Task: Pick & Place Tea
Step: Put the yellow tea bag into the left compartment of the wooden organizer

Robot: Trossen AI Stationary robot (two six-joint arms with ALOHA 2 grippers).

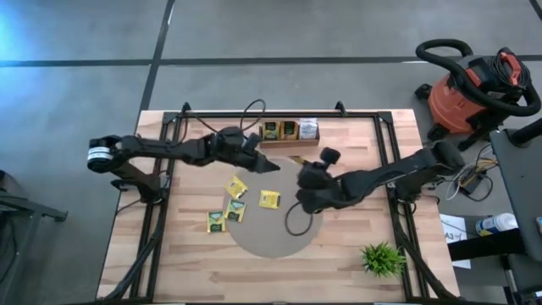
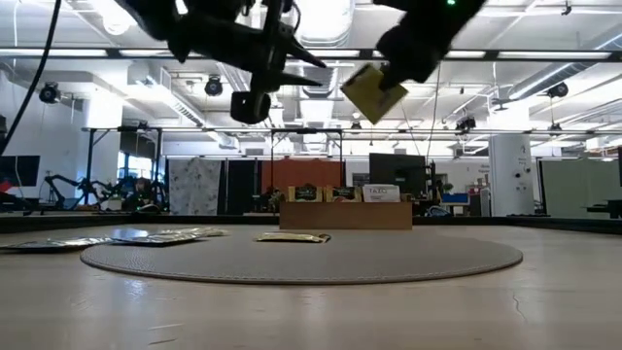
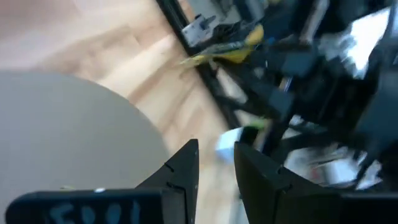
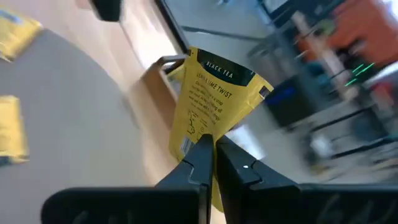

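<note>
Right pincer clamped on a yellow tea packet, lifted clear of the surface; packet hangs tilted in the air in the low view, over the far edge of the round grey mat, near the wooden tray. Left pincer holds nothing, fingers slightly apart, hovering just beside the tray's left end. Four more yellow packets lie flat, three on the left half of the mat and one on the table just left of it. Tray already holds a few packets. Small green plant at the near right corner
</note>
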